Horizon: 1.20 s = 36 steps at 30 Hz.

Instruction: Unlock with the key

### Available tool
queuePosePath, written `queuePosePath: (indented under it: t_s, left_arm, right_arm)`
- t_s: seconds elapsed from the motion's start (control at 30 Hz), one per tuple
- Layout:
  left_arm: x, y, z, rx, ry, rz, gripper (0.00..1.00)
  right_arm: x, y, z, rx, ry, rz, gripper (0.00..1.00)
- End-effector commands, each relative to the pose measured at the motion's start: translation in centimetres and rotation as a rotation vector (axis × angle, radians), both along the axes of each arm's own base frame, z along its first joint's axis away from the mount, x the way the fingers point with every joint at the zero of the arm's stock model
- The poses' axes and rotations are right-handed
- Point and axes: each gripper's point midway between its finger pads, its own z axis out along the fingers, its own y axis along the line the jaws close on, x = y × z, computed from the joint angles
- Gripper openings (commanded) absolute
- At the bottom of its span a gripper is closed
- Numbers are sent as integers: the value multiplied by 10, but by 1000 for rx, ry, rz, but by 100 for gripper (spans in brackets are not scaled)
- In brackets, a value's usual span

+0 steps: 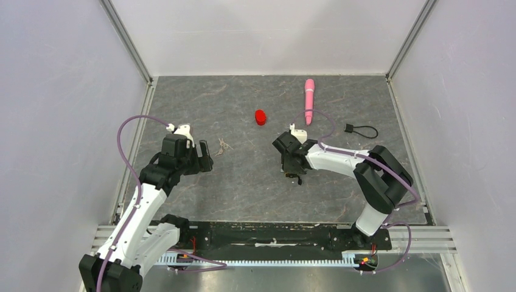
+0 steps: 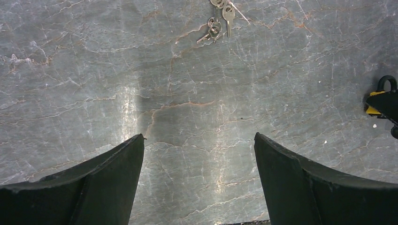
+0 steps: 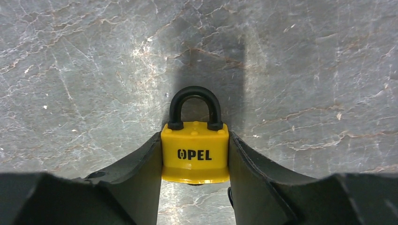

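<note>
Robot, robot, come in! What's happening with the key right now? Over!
Left tool open, empty. Right tool shut on yellow padlock. Key lying on table ahead of left tool, untouched. Nothing between them.

Top centre of the left wrist view: the key (image 2: 228,14) sits with its ring (image 2: 218,2) sliced off by the frame edge, and at far right the yellow padlock (image 2: 372,110) is half cut away. From overhead the key is just a speck, padlock buried under the right gripper (image 1: 295,173), keyhole unseen

Robotics lab test cell, plain white panel walls (image 1: 261,33), aluminium frame posts (image 1: 126,39), grey marbled tabletop (image 1: 243,188), black mounting rail (image 1: 274,234)
</note>
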Motion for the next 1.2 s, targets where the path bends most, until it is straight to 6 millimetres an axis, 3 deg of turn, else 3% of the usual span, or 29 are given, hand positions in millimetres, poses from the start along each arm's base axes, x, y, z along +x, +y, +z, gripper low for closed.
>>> queuePosePath:
  t_s: [0.0,0.07,0.27,0.47,0.6,0.73,0.97,1.17]
  left_arm:
    - [7,-4,6,-21,-36,-5,92]
    - [7,-4,6,-21,-34,-6,92]
    - [7,-5,1,-25,-14,-1,92]
    - [7,-2,-6,-16,17,28,92]
    - [11,-3,-10,-52,71,121,92]
    - [31,-16,-14,-107,126,165,92]
    - [85,-43,-24,-96,181,197,90]
    - [126,-57,-43,-50,210,233,73]
  right_arm:
    - [14,7,15,24,-71,-107,32]
    - [15,6,18,29,-82,-117,48]
    - [19,7,43,70,-142,-94,82]
    - [21,-2,87,142,-294,-59,95]
    - [21,-20,112,162,-444,-19,97]
    - [19,-47,123,135,-588,-23,98]
    - [7,-82,114,143,-757,-65,98]
    - [0,-107,99,95,-826,-111,98]
